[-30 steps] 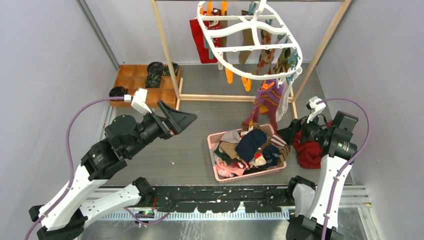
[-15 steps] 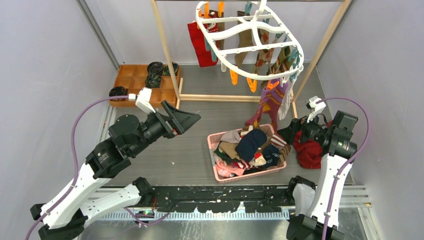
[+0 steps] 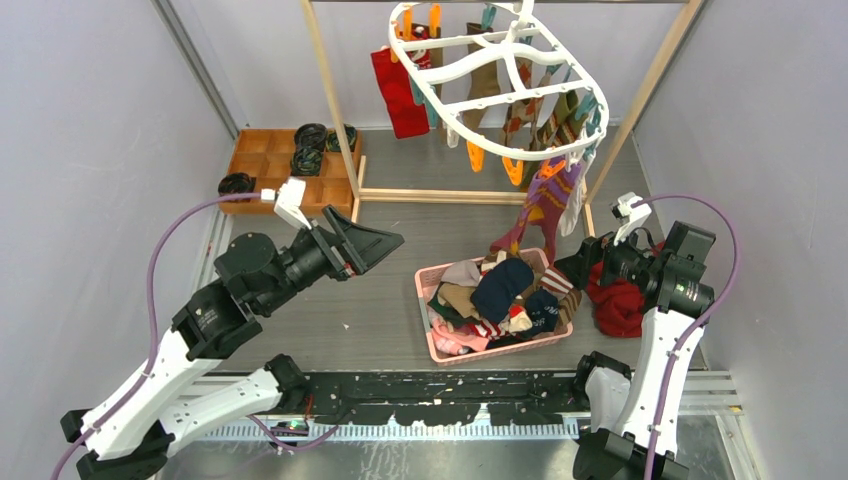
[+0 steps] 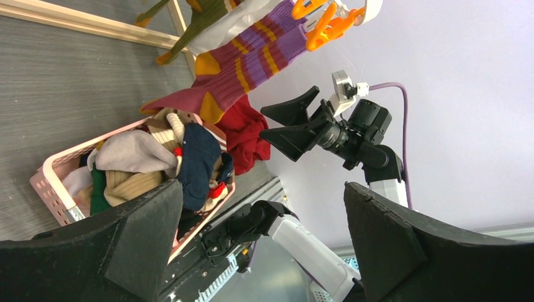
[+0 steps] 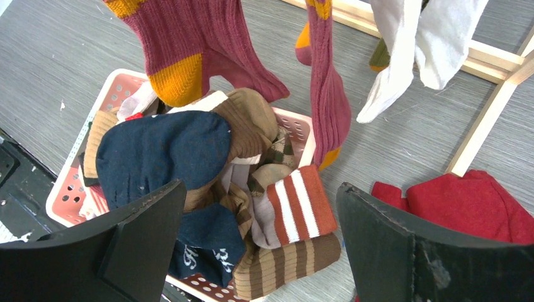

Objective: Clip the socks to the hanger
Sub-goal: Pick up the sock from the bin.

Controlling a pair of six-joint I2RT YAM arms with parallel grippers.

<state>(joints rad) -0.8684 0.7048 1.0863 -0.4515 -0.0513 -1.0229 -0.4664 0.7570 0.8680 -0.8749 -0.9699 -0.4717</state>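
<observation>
The white oval hanger hangs tilted from the wooden rack, with several socks clipped to its orange and teal pegs. A maroon and purple striped sock dangles from an orange peg down to the pink basket. In the left wrist view that striped sock shows clearly. More socks are piled in the basket, among them a navy one and an orange one with white stripes. My left gripper hovers open left of the basket, holding nothing. My right gripper is open and empty at the basket's right edge.
A red cloth lies right of the basket, under my right arm. A wooden tray with black rolls sits at the back left. The rack's wooden posts and base bar stand behind the basket. Grey walls close both sides.
The hanger has swung and turned, carrying the striped sock slightly to the right. My left gripper has drifted a little right and forward. The right arm has not moved.
</observation>
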